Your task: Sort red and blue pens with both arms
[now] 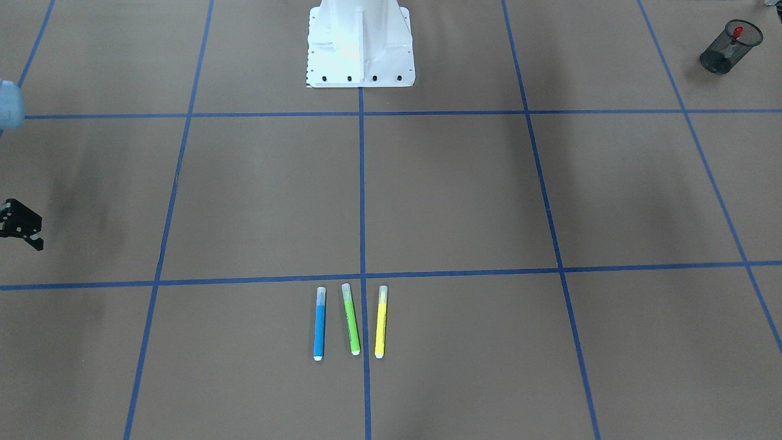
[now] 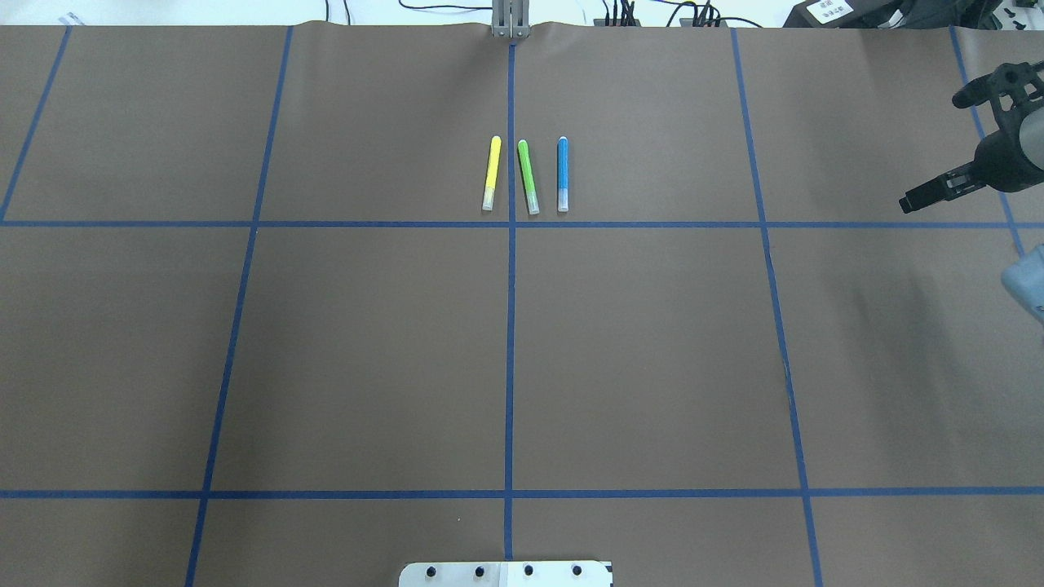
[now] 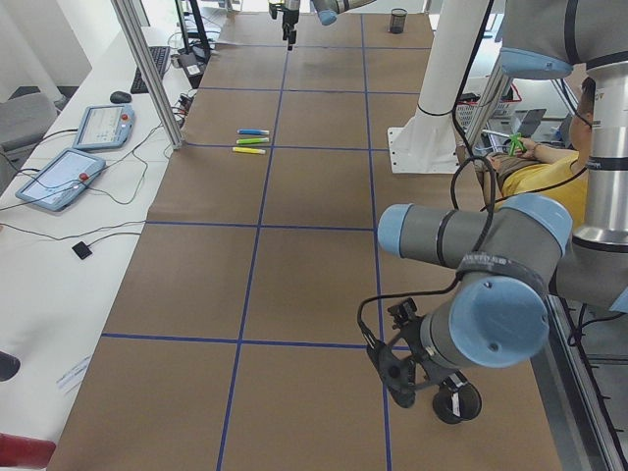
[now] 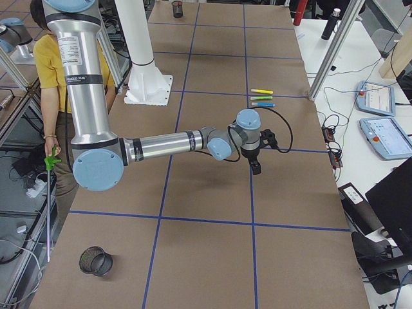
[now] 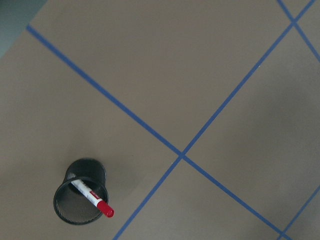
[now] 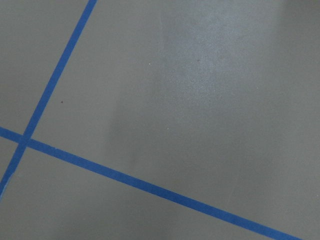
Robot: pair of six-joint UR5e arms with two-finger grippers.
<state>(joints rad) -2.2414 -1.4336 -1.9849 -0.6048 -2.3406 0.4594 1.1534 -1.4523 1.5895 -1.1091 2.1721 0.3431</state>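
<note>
The blue highlighter (image 1: pixel 319 322) (image 2: pixel 562 173) lies flat on the brown table cover beside a green one and a yellow one. The red-capped white marker (image 5: pixel 92 196) (image 1: pixel 738 30) stands tilted inside a black mesh cup (image 5: pixel 80 192) (image 1: pixel 730 49) at the table's corner on my left. My left gripper (image 3: pixel 417 378) hangs just above that cup; only the left side view shows it, so I cannot tell whether it is open or shut. My right gripper (image 2: pixel 931 152) (image 1: pixel 21 226) (image 4: pixel 262 154) hovers open and empty over bare paper, far to the right of the highlighters.
The green highlighter (image 1: pixel 350 318) and yellow highlighter (image 1: pixel 380 321) lie next to the blue one. A second, empty mesh cup (image 4: pixel 95 261) stands at the corner on my right. The white pedestal (image 1: pixel 360 46) is at the table's middle back. A person (image 4: pixel 48 58) stands behind the robot.
</note>
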